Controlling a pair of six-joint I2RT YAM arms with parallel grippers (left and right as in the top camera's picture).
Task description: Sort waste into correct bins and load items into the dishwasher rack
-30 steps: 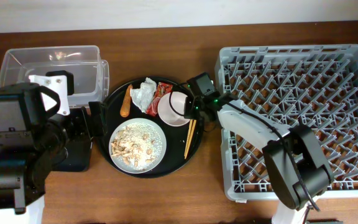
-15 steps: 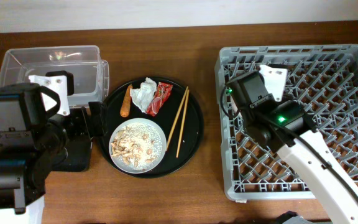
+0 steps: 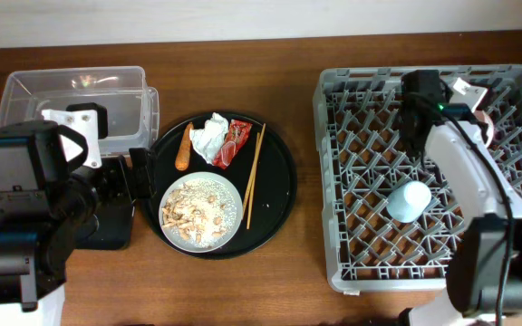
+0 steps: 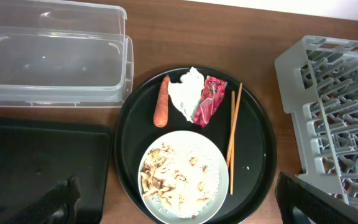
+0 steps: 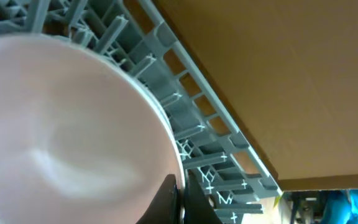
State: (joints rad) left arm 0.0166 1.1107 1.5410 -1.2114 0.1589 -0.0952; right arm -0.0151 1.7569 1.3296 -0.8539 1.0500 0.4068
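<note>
The right gripper (image 3: 474, 100) holds the white round bowl (image 5: 61, 137) by its rim, with a dark finger pressed on the edge. It hangs over the far right corner of the big grey plastic rack with pegs (image 3: 325, 195), which sits at the right side of the tabletop. So the step now looks like putting the bowl into the rack. Next, the bowl should go down between the pegs, and then the gripper can let go. The small light-blue cup (image 3: 409, 201) already lies in the rack. The left gripper (image 4: 178, 186) is spread wide and holds nothing. In the middle sits the big round black tray (image 3: 285, 177). On it are the white round plate (image 3: 234, 201) with pale food crumbs (image 3: 196, 213), two wooden chopsticks (image 3: 254, 177), a crumpled white napkin (image 3: 208, 136), a shiny red wrapper (image 3: 232, 143) and an orange carrot stick (image 3: 184, 148). The clear plastic box (image 3: 75, 95) is at the far left corner, and the flat black tray (image 4: 36, 162) is just in front of it.
</note>
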